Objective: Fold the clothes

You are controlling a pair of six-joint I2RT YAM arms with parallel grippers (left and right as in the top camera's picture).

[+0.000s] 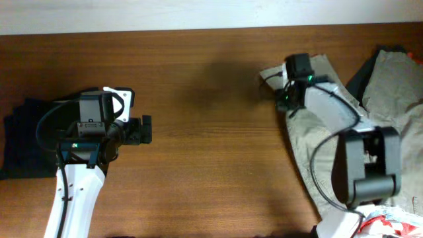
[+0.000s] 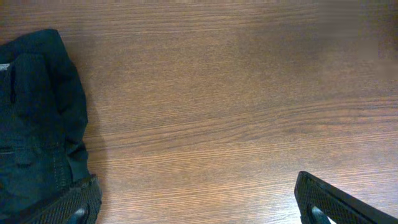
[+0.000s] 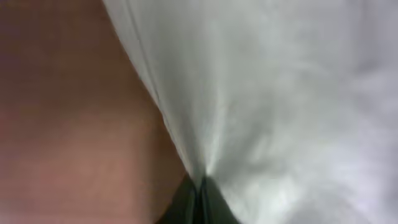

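Observation:
The light khaki trousers (image 1: 310, 142) lie crumpled on the right side of the wooden table, under and around my right arm. My right gripper (image 1: 282, 99) is at their upper left edge, near the far side of the table. In the right wrist view its fingers (image 3: 200, 202) are closed together on a pinched fold of the pale cloth (image 3: 267, 106), which fills most of the view. My left gripper (image 1: 144, 129) is at the left of the table, away from the trousers. In the left wrist view its fingers (image 2: 199, 208) are wide apart over bare wood, holding nothing.
A dark navy garment (image 1: 23, 142) lies at the left edge of the table, also seen in the left wrist view (image 2: 37, 124). Dark cloth (image 1: 360, 73) lies at the far right. A red and white item (image 1: 390, 221) sits at the lower right corner.

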